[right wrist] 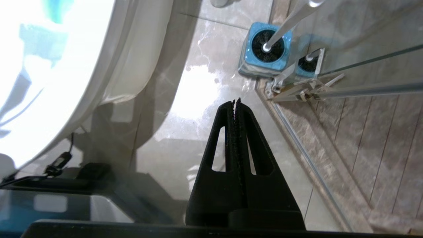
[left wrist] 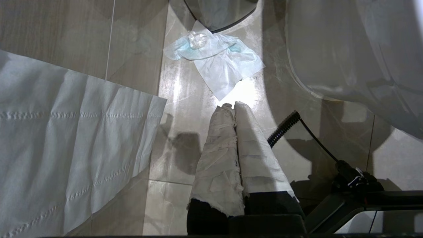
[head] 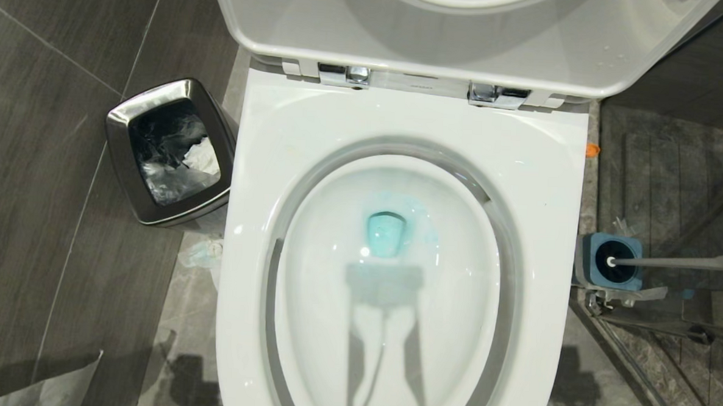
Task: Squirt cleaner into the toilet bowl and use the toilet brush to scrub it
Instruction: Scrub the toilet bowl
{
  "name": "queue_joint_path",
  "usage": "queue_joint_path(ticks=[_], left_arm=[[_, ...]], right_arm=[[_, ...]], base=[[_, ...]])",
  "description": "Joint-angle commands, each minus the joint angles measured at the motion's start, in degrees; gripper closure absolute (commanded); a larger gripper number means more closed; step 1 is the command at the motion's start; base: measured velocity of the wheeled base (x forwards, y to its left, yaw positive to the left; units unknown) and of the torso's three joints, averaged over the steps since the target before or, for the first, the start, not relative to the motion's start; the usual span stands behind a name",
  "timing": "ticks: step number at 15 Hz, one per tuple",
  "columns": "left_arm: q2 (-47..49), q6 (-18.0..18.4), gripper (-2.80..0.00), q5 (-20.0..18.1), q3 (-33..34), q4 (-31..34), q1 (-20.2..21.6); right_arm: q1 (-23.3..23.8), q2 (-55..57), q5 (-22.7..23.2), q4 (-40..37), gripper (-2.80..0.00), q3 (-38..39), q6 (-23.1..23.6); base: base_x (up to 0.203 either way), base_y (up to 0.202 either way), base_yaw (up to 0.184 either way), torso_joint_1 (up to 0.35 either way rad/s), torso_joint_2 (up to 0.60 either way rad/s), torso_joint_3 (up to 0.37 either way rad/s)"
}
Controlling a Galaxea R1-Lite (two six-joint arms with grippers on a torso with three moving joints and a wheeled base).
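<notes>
1. The left gripper [left wrist: 230,106] hung over the floor with its paper-wrapped fingers [left wrist: 218,148] pressed together, holding nothing. Just beyond the fingertips lay a crumpled tissue [left wrist: 214,59] with teal stains, and a broad paper sheet [left wrist: 66,148] lay off to one side of them.
2. A small steel bin [head: 168,152] stood on the dark floor tiles [head: 46,152], left of the toilet.
3. The toilet bowl [head: 401,137] had its lid [head: 466,43] up, and teal cleaner [head: 388,231] had pooled at the drain, so the squirting looked done.
4. The right gripper [right wrist: 236,101] had its black fingers [right wrist: 221,148] closed tight on nothing. Ahead of the fingertips, and apart from them, the toilet brush [right wrist: 284,28] stood in its blue holder [right wrist: 264,49] beside a glass door track [right wrist: 314,89].
5. The brush looked light, with a stiff, slim, smooth handle, probably slippery; a grip on the upper shaft seemed best. The holder might lift along with it.
6. The pale floor [right wrist: 198,92] by the holder shone as if wet.
</notes>
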State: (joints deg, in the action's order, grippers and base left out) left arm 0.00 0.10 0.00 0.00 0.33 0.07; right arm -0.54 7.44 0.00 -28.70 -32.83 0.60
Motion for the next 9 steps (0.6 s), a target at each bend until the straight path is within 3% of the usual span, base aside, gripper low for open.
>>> queue_joint_path(ticks=[1,4,6,9], left_arm=[[0.0,0.0,0.00,0.0,0.0,0.0,0.0],[0.0,0.0,0.00,0.0,0.0,0.0,0.0],[0.0,0.0,0.00,0.0,0.0,0.0,0.0],[0.0,0.0,0.00,0.0,0.0,0.0,0.0]], right_arm=[[-0.6,6.9,-0.1,-2.6,0.00,-2.8,-1.7],[0.7,14.5,0.1,-4.0,0.00,-3.2,-6.5],[2.6,20.5,1.4,-0.7,0.00,-3.1,-8.4],[6.6,26.9,2.4,21.4,0.00,2.5,-7.7]], base=[[0.000,0.000,0.000,0.000,0.00,0.000],[0.000,0.000,0.000,0.000,0.00,0.000],[0.000,0.000,0.000,0.000,0.00,0.000],[0.000,0.000,0.000,0.000,0.00,0.000]])
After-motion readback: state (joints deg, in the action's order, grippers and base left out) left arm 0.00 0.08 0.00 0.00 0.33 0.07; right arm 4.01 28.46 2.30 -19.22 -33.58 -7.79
